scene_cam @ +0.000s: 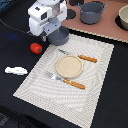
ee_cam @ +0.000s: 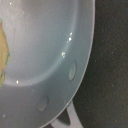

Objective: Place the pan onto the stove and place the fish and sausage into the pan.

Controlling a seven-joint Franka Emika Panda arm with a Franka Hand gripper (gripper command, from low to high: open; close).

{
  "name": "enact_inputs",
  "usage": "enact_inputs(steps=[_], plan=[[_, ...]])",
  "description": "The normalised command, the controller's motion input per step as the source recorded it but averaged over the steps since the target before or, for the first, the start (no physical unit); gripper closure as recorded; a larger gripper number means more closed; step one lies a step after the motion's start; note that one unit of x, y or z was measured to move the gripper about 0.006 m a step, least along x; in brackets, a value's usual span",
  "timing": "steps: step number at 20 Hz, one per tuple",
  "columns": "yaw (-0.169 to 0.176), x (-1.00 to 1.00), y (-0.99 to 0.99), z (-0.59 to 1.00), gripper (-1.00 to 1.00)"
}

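The blue-grey pan sits at the far corner of the placemat, just short of the pinkish-brown stove. My gripper hangs right over the pan's rim on the exterior view's left; its fingertips show below the white hand. The wrist view is filled by the pan's inside, with two rivets and the start of the handle. A tan finger shows at the left edge there. The red-orange sausage lies on the black table beside the pan. The white fish lies nearer, on the exterior view's left.
A grey two-handled pot stands on the stove, with a black burner disc beside it and a bowl at the board's far end. The striped placemat holds a tan plate, a knife and a fork.
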Motion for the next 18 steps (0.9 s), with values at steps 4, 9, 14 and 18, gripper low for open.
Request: enact_inputs(steps=[4,9,14,18], plan=[[-0.04,0.0,0.0,-0.29,-1.0],[-0.031,0.0,0.01,-0.14,1.0],[-0.015,0.01,0.0,-0.01,1.0],[-0.01,0.0,0.0,-0.09,1.0]])
